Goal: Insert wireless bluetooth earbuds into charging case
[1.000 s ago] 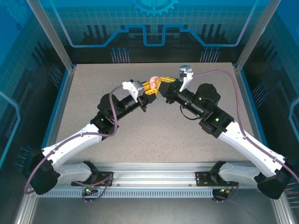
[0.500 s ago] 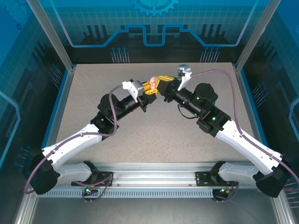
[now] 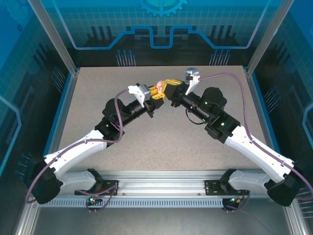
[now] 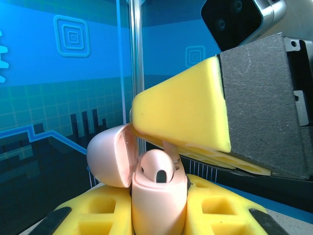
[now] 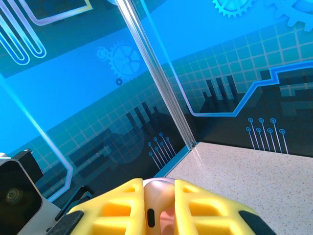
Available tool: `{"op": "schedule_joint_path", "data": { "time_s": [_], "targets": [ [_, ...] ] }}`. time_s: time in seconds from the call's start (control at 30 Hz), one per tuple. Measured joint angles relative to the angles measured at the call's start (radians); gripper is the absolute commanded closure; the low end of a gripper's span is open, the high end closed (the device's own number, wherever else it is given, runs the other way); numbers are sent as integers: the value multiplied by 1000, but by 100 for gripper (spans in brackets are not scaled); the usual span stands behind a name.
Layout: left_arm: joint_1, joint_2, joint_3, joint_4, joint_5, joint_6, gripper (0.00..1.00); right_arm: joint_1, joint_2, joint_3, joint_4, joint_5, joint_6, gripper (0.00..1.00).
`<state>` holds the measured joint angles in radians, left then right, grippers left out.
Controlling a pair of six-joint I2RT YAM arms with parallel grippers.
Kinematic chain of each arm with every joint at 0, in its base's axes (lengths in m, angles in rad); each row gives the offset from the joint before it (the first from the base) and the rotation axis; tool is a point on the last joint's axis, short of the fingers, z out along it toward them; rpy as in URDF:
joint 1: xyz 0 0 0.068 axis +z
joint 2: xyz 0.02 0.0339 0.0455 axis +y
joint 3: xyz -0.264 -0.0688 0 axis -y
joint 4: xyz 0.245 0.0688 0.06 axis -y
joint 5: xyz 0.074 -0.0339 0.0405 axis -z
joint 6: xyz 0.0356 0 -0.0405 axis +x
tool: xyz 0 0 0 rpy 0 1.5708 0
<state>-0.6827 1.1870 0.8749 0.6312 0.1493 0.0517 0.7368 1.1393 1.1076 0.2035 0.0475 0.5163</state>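
Observation:
In the air over the far middle of the table, my left gripper point(image 4: 157, 201) is shut on a pale pink charging case point(image 4: 157, 215), held upright between its yellow fingers. The case's lid point(image 4: 108, 156) is swung open to the left. One pale pink earbud point(image 4: 157, 169) sits in the case. My right gripper point(image 5: 159, 208) is shut on a second pale pink earbud point(image 5: 157, 198). It hangs just above the case, and the earbud's stem point(image 4: 169, 149) reaches down to the case's right slot. From above, the case point(image 3: 159, 87) shows between the two grippers point(image 3: 171, 85).
The speckled table point(image 3: 161, 142) is walled by blue glass panels, with a metal corner post point(image 5: 156, 83) standing at the back. The right gripper's yellow fingers sit close above the case.
My right gripper has shifted slightly left toward the case with the earbud. The left arm has held still.

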Motion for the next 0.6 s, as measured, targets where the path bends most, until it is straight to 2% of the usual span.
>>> {"op": "schedule_joint_path", "data": {
  "time_s": [0.6],
  "targets": [
    [-3, 0, 0, -38, 3, 3, 100, -18, -16, -27, -14, -45, -47, 85]
  ]
}}
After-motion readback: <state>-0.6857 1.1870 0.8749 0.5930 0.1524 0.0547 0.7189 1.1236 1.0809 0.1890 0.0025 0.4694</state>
